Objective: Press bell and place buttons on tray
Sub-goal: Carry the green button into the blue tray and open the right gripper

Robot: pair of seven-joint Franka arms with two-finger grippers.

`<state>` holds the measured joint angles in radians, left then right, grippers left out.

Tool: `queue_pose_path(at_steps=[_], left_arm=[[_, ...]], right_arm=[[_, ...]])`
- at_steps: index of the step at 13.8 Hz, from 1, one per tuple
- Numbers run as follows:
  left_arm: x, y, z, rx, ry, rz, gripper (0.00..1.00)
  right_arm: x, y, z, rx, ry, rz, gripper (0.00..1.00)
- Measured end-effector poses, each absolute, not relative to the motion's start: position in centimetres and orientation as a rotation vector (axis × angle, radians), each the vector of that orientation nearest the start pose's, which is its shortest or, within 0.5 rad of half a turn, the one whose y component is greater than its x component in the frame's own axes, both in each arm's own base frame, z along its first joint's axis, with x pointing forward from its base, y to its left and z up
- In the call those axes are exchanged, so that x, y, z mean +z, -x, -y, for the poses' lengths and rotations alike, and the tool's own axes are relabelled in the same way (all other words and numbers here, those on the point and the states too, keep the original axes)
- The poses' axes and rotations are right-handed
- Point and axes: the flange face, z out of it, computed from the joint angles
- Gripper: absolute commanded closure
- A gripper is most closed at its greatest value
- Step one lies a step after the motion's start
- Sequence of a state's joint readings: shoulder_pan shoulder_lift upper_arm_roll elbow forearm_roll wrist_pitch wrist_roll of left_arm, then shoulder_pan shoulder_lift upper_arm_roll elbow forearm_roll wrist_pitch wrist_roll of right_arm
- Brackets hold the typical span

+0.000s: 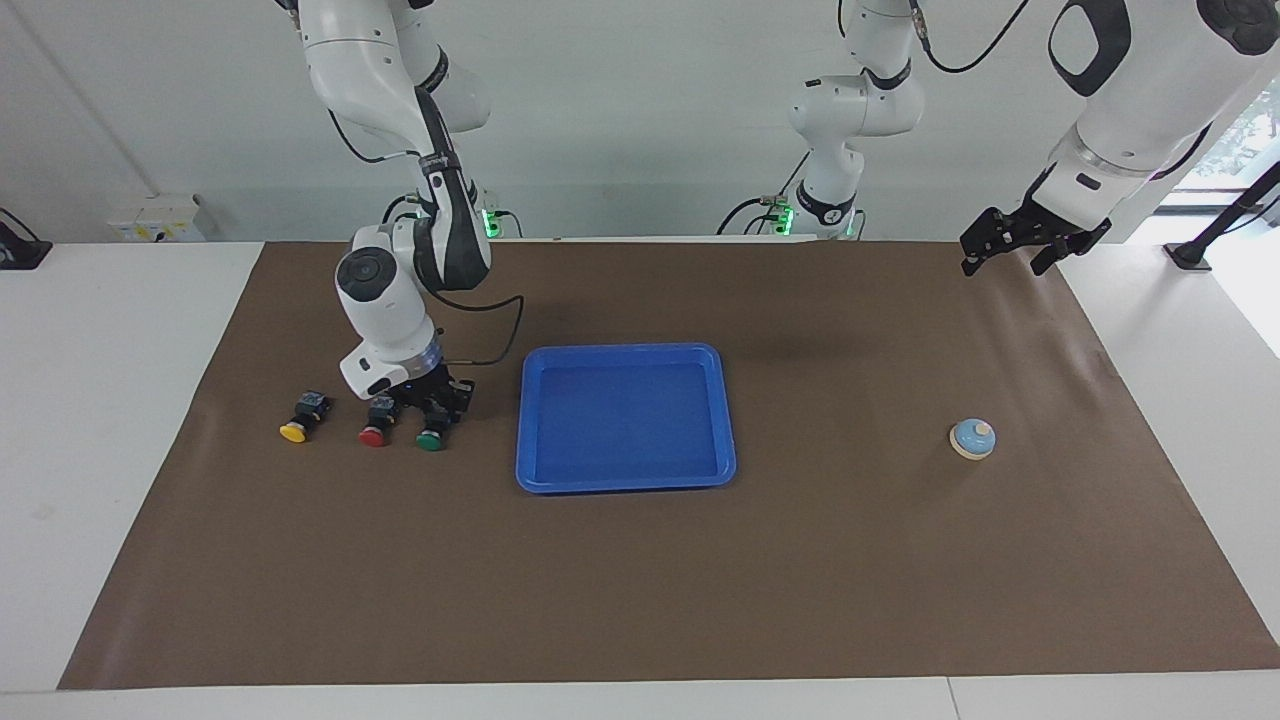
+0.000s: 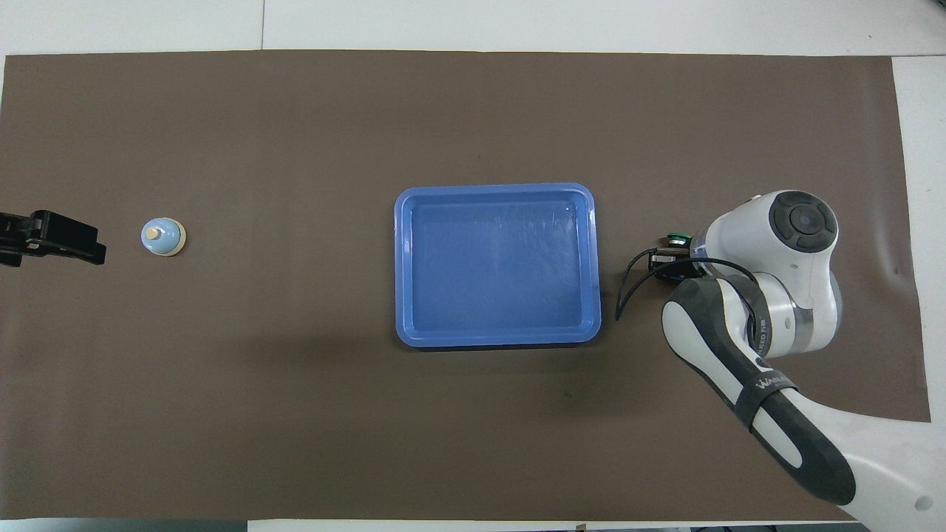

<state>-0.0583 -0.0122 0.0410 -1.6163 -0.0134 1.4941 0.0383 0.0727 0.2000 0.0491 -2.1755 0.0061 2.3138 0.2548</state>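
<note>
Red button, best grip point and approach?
Grip the red button by its black boxy body, from above, fingers across the two flat sides. It lies tipped over, its round cap pointing away from the robots, so the cap gives poor purchase. The yellow button and green button flank it, and the right gripper is shut on the green button, so space looks tight there.
</note>
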Motion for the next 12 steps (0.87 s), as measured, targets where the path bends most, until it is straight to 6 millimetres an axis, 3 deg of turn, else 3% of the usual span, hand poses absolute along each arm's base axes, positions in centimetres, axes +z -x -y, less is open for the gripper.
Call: queue_pose_path(at_steps=[4, 6, 7, 10, 12], left_arm=[[60.3, -54.2, 1.0, 0.175, 3.15, -0.08, 0.0], [60.2, -54.2, 1.0, 0.176, 3.151, -0.077, 0.0], [60.2, -54.2, 0.9, 0.176, 3.151, -0.075, 0.0], [60.2, -54.2, 0.6, 0.176, 3.151, -0.061, 0.0], [60.2, -54.2, 0.4, 0.177, 3.151, -0.054, 0.0]], right_arm=[[35.2, -56.9, -10.0, 0.157, 3.14, -0.186, 1.0], [38.3, -57.5, -13.3, 0.155, 3.144, -0.185, 1.0], [39.4, -57.3, -15.8, 0.143, 3.146, -0.174, 1.0], [39.2, -55.0, -24.0, 0.119, 3.153, -0.127, 1.0], [37.2, -53.8, -27.1, 0.083, 3.145, -0.116, 1.0]])
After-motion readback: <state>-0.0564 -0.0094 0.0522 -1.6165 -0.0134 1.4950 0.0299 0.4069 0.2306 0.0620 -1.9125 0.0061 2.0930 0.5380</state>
